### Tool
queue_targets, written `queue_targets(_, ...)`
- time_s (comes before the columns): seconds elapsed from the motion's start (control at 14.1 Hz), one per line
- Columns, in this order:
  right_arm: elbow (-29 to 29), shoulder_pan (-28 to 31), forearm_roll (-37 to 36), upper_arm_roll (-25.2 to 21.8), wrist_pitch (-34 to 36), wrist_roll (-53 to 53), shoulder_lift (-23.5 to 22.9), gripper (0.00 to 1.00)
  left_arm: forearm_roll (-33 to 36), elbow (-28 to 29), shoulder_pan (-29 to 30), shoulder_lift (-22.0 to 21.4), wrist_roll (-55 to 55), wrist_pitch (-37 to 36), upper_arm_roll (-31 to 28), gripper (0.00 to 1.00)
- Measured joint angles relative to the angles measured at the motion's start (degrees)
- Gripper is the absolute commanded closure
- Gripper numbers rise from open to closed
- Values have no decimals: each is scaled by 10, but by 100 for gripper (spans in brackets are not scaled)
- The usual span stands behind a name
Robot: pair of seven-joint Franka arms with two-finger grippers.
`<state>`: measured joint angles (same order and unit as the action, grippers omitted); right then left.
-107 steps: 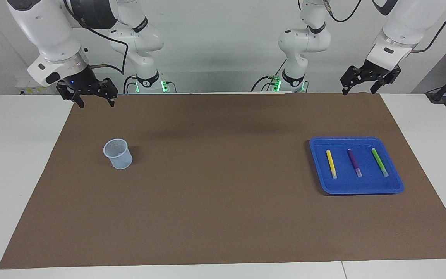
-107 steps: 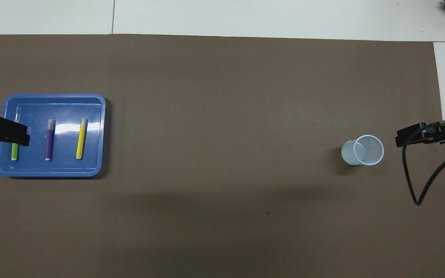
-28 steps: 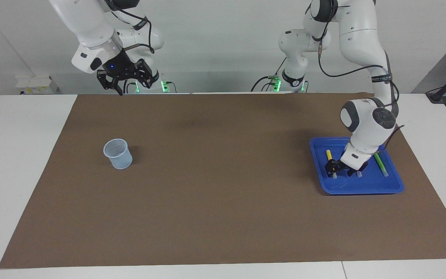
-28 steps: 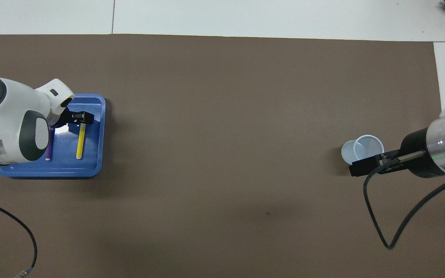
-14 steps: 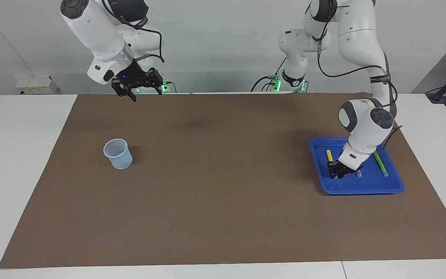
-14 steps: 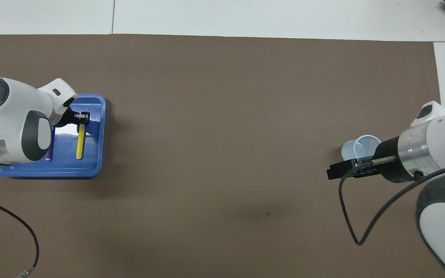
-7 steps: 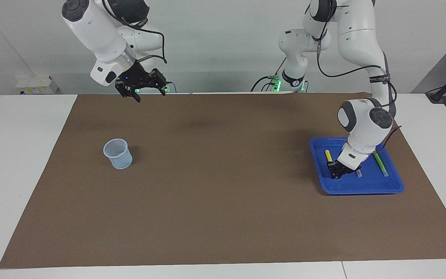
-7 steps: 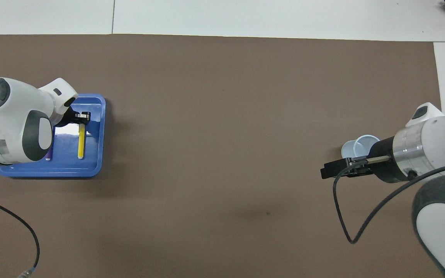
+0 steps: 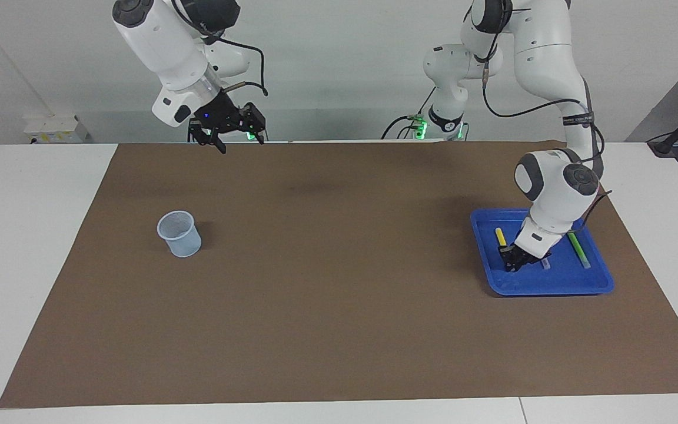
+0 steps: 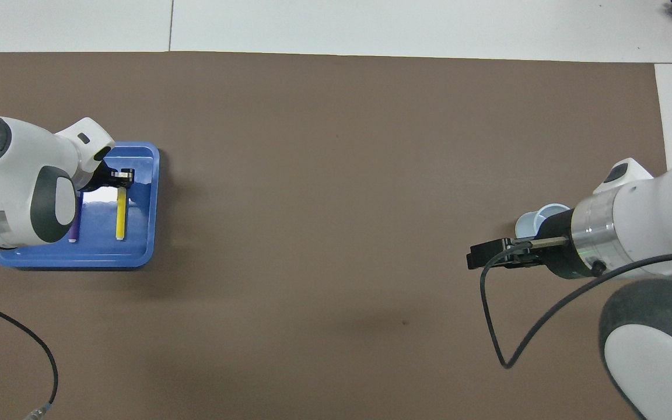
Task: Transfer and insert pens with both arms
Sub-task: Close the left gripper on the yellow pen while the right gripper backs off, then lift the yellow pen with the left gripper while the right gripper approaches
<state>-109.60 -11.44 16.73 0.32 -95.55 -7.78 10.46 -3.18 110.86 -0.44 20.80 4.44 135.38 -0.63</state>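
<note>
The left gripper [image 9: 512, 264] has its fingers pinched on the pale end of the yellow pen [image 10: 121, 213], which lies in the blue tray [image 9: 551, 284], long axis running back toward the robots. Well apart, the right gripper [image 9: 230, 136] hangs with fingers spread wide and empty, above the brown mat [image 9: 339, 294] near the pale cup [image 9: 179, 234].

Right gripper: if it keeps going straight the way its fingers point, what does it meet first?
Probably just the brown mat. The right gripper hangs open, pointing down over the mat's robot-side edge. The cup stands farther from the robots, seemingly off that line, though depth is uncertain.
</note>
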Motion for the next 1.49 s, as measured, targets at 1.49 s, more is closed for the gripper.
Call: queue_targets(1.49,-26,-26,131,1,-114,-128,0,0,-53,-174,-32,-121,-577,-188,10,100)
